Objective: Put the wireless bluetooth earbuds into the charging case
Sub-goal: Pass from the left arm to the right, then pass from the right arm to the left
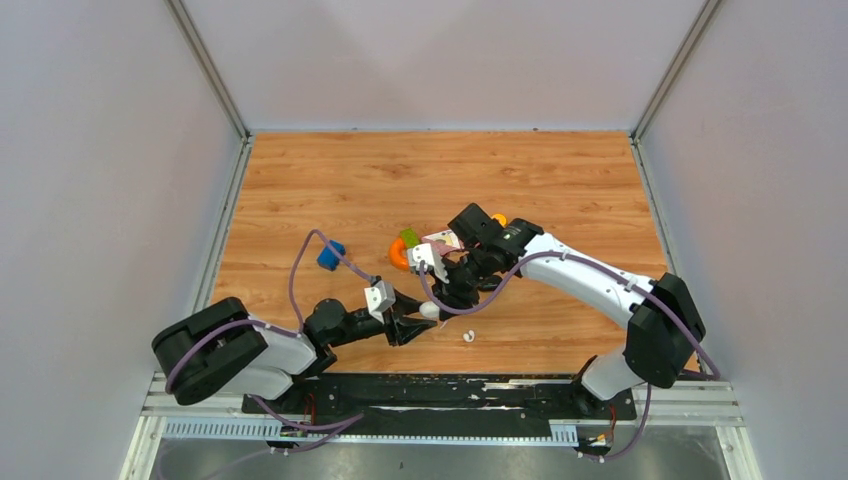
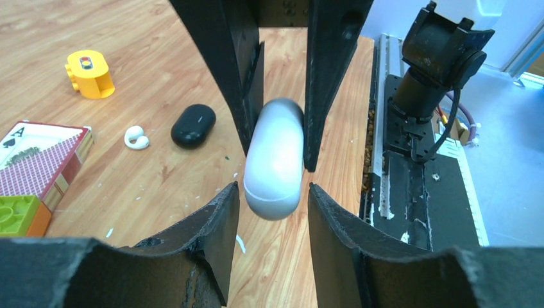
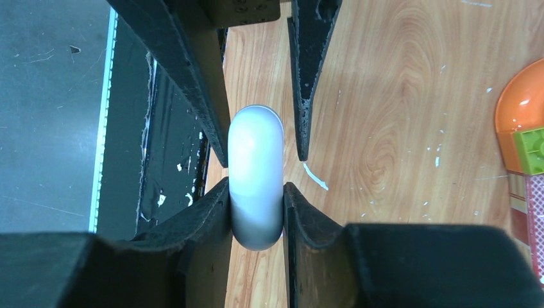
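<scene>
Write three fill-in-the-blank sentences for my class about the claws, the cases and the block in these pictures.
1. The right claw clamps the white case, while the left claw stands ___ around it.
2. The black case lies on the table beside a white ___.
3. The toy block beyond them is ___.
Missing words: open; earbud; yellow.

Glossy white oval plastic case (image 2: 272,160), matte black oval case (image 2: 193,126), small white earbud (image 2: 136,136), yellow toy block (image 2: 90,74), red-and-white crosshatched card box (image 2: 38,163), orange plastic ring (image 3: 516,109), light-brown wood-grain table (image 2: 160,51)
</scene>
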